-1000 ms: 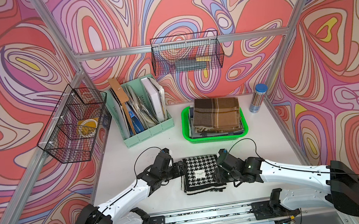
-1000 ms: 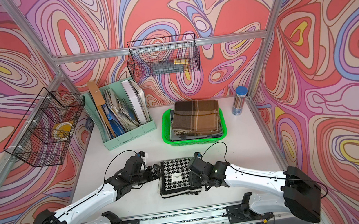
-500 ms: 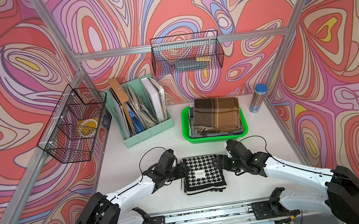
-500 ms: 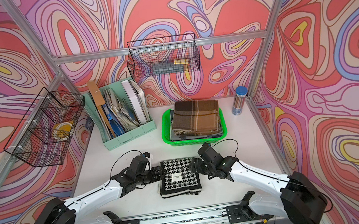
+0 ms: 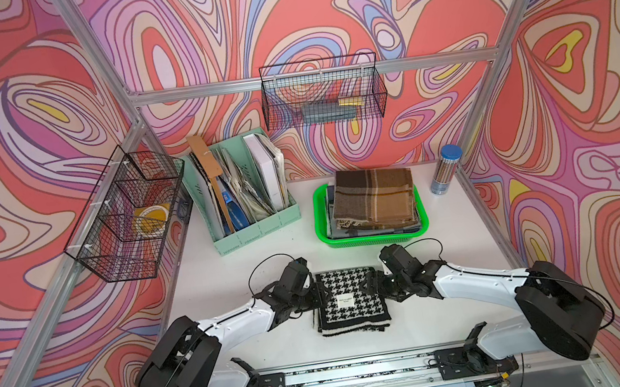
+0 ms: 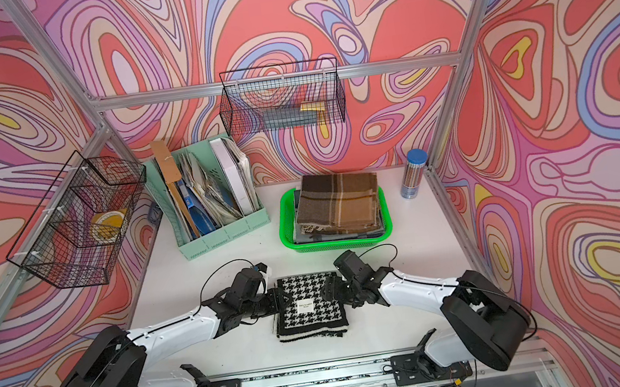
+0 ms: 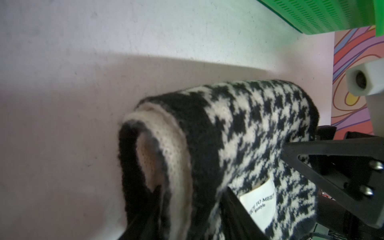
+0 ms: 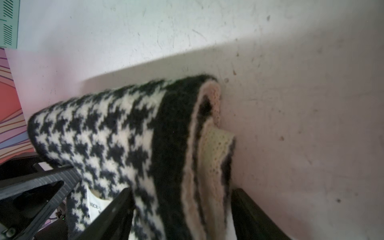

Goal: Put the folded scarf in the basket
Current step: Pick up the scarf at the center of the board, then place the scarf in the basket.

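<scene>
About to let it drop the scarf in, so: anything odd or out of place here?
The green basket is already piled above its rim; the top brown plaid cloth covers its far edge. The scarf looks tidy.

the scarf [image 5: 351, 303] lies near the bench's [image 5: 231, 286] front edge, midway across, the left gripper [image 5: 321, 296] at its left side, the right gripper [image 5: 368, 285] at its right. behind it sits the basket [image 5: 371, 240] with folded cloths [image 5: 373, 194] in it; a file rack [image 5: 260, 231] stands left of that, a tube [image 5: 444, 170] in the back right corner.
</scene>
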Tool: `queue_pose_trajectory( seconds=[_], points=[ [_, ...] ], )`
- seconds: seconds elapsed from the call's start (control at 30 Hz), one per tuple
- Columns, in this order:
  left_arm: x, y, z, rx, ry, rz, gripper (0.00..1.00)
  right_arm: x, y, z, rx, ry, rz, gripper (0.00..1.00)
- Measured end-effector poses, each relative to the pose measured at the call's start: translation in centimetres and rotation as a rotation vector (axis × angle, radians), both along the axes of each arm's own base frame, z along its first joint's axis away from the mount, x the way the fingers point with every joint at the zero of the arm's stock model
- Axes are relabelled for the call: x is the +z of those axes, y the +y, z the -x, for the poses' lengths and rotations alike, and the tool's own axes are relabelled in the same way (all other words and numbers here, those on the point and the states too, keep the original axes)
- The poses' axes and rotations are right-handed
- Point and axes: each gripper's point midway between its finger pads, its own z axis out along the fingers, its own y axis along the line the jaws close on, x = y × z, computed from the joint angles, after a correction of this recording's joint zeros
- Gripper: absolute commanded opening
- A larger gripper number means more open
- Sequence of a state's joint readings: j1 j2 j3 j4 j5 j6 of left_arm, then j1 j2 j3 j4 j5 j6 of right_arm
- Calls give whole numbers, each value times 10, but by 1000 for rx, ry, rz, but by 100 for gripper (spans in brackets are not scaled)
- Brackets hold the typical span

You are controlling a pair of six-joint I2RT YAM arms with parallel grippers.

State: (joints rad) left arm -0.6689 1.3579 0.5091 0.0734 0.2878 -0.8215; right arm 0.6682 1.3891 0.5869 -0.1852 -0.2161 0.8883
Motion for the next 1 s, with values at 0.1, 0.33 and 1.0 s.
queue_pose_trajectory(
  seconds=[0.1, 0.33, 1.0],
  points=[
    [7, -4, -6, 0, -17, 11, 0, 3, 4, -2, -1, -8, -23, 66],
    [16, -7, -6, -4, -31, 23, 0, 15, 11, -6, 4, -37, -71, 6],
    [174, -42, -23, -17, -258, 240, 0, 167, -33, -19, -69, -424, -29, 0]
  ],
)
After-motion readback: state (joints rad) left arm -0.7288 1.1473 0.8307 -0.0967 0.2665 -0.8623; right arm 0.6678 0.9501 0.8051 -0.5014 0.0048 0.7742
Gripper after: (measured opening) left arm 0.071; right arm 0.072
